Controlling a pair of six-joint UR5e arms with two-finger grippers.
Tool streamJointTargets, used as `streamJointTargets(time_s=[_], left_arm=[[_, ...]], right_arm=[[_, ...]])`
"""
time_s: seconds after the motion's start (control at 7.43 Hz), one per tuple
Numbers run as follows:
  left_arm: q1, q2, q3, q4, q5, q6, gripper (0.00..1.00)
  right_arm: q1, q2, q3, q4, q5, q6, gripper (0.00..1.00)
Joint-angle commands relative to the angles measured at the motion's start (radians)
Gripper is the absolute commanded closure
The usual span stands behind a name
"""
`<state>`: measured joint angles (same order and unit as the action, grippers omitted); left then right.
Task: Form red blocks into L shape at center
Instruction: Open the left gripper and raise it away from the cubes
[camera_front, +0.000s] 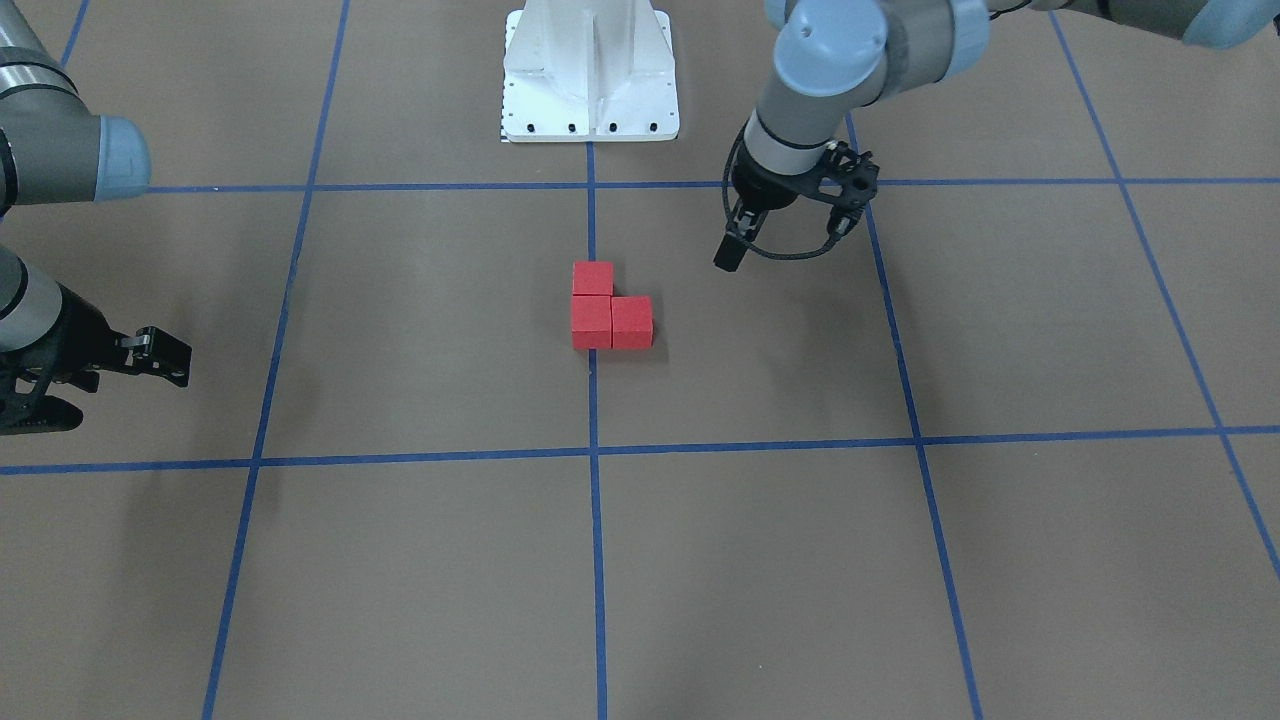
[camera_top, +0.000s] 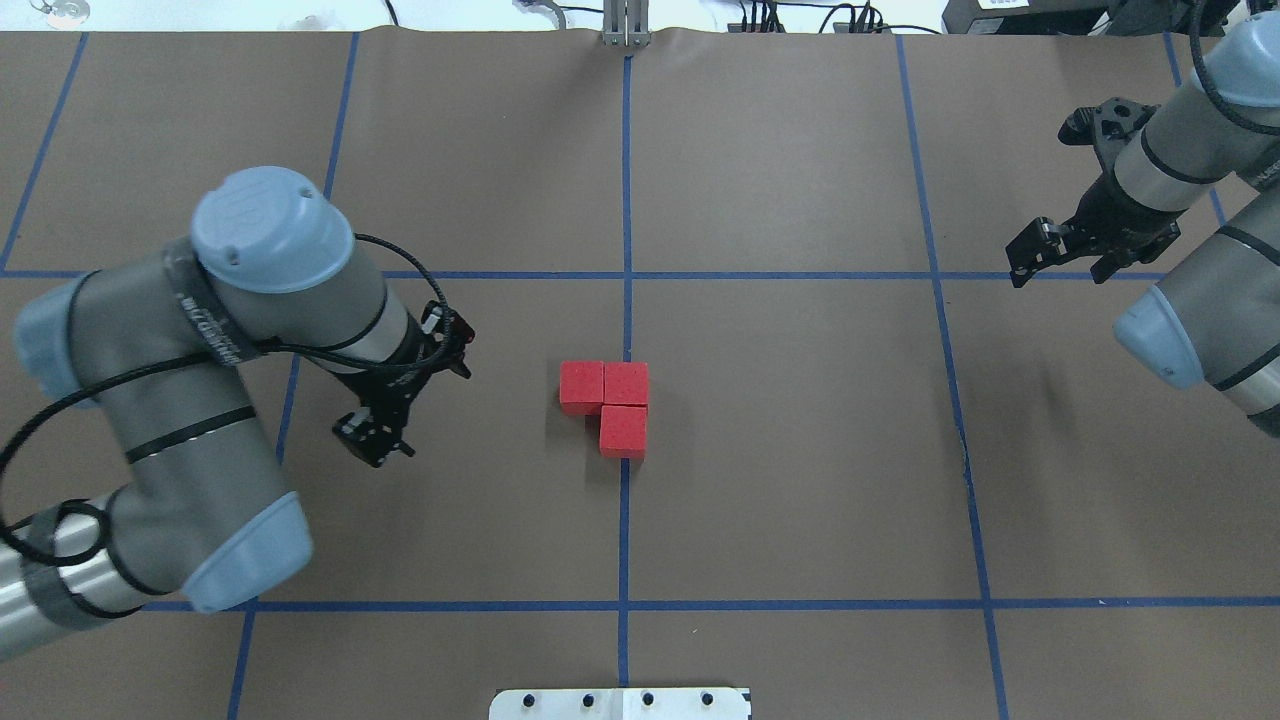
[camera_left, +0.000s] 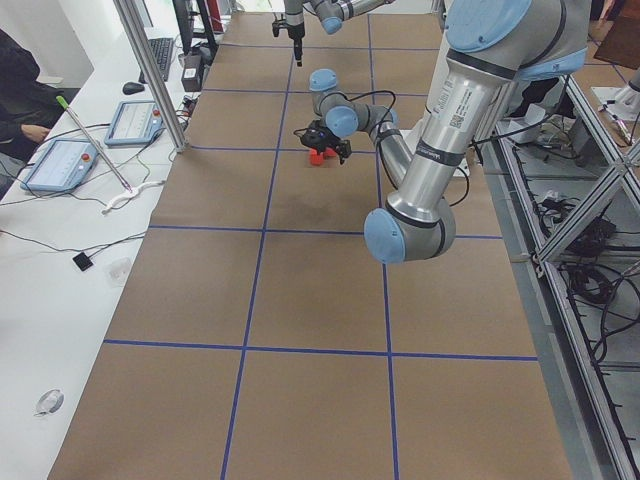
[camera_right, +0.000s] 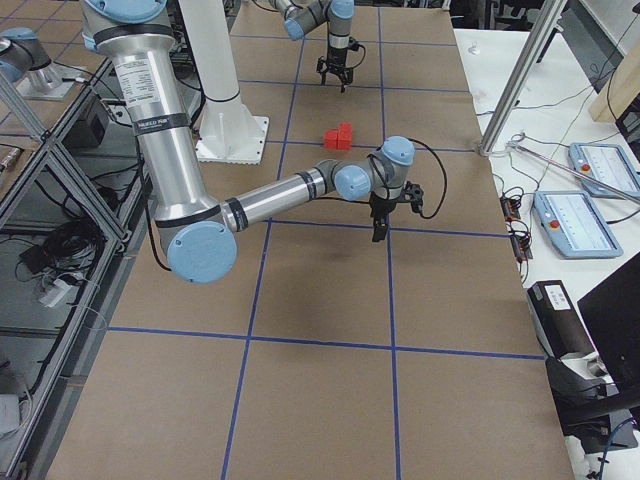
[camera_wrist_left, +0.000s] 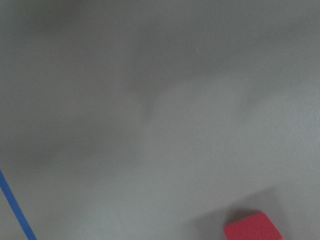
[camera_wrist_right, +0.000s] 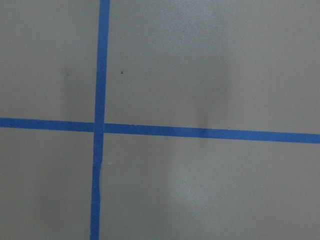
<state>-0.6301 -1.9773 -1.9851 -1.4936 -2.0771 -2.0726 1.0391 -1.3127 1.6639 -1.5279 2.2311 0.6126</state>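
Overhead: three small matte red blocks (camera_top: 612, 397) touching, L-shaped; left wrist view catches one corner only. Left gripper (camera_top: 375, 443) near them, arm bent; jaws wide open.

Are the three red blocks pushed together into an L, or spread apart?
Together. The red blocks lie flush in one flat layer: two side by side, the third against one of them on the robot's side, forming an L on the middle blue tape line.

Open floor (camera_top: 800, 450) rings the red blocks (camera_top: 610, 400) — only the left gripper (camera_top: 372, 445) hangs near, alongside.
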Motion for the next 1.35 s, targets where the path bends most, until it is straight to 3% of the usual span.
streamJointTargets(time_s=[0.0,0.4,0.67,0.94,1.08,1.21], left_arm=[[-0.144,0.229,-0.153,-0.004,-0.001,0.472,0.0],[-0.418,0.284,-0.028,-0.007,-0.03,1.158,0.0],[-0.61,0.282,0.189,-0.067,-0.156,1.544,0.0],[-0.742,0.233,0.428,-0.175,-0.207,1.757,0.0],[-0.781,0.195,0.493,-0.175,-0.227,1.788,0.0],[-0.836,0.193,0.493,-0.169,-0.277,1.79,0.0]], right_arm=[[0.033,0.0,-0.003,0.0,-0.004,-0.008,0.0],[0.148,-0.003,-0.006,0.0,0.007,-0.025,0.0],[0.246,-0.054,-0.004,-0.003,0.057,-0.188,0.0],[0.308,-0.1,-0.001,-0.002,0.105,-0.263,0.0],[0.315,-0.115,-0.007,-0.003,0.108,-0.302,0.0],[0.325,-0.129,-0.01,-0.012,0.114,-0.353,0.0]])
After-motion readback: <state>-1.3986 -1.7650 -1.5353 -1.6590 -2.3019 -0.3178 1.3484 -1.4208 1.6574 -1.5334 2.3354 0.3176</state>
